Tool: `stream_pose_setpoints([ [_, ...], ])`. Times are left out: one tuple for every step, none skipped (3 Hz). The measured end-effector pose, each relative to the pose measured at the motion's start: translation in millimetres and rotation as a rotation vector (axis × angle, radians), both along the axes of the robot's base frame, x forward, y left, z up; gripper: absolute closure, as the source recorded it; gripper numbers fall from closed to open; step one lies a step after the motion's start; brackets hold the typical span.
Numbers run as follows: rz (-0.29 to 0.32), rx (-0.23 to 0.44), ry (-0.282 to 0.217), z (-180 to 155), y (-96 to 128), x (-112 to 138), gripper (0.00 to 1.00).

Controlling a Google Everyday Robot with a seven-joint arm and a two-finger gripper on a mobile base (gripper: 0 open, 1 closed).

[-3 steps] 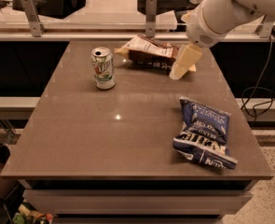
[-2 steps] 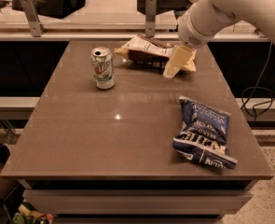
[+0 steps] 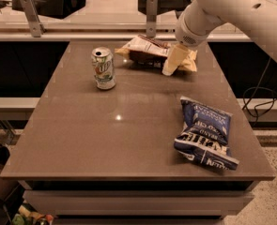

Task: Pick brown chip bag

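- The pale cream two-finger gripper (image 3: 170, 67) is low over the far right part of the table, its tip at the right end of the crinkly brown chip bag with pale yellow ends and a whitish label (image 3: 142, 54). Whether it is spread or closed on anything, I cannot tell.
- The brown chip bag lies flat on the grey-brown tabletop (image 3: 81, 139) near the far edge, so as far as can be seen it is not yet lifted. I judge the approach to be nearly finished, with the grasp and the lift left to do.
- The gripper covers part of the bag's right end, so real contact there cannot be made out.
- The white robot arm (image 3: 232, 8) comes in from the upper right and is cut off by the picture's edge.
- The green and white drink can (image 3: 103, 68) stands upright just left of the bag, apart from it.
- The dark blue chip bag with white lettering (image 3: 206, 132) lies near the front right, well apart from the gripper.
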State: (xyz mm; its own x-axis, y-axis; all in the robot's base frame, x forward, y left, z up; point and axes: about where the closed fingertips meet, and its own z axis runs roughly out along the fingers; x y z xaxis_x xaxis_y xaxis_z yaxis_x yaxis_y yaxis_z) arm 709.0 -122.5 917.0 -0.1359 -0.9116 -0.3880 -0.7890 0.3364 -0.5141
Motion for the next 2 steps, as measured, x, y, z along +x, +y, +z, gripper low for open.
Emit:
stream_pose_setpoints([
  [0.013, -0.009, 0.02, -5, 4, 7, 0.0],
  [0.028, -0.02, 0.046, -13, 8, 22, 0.0],
])
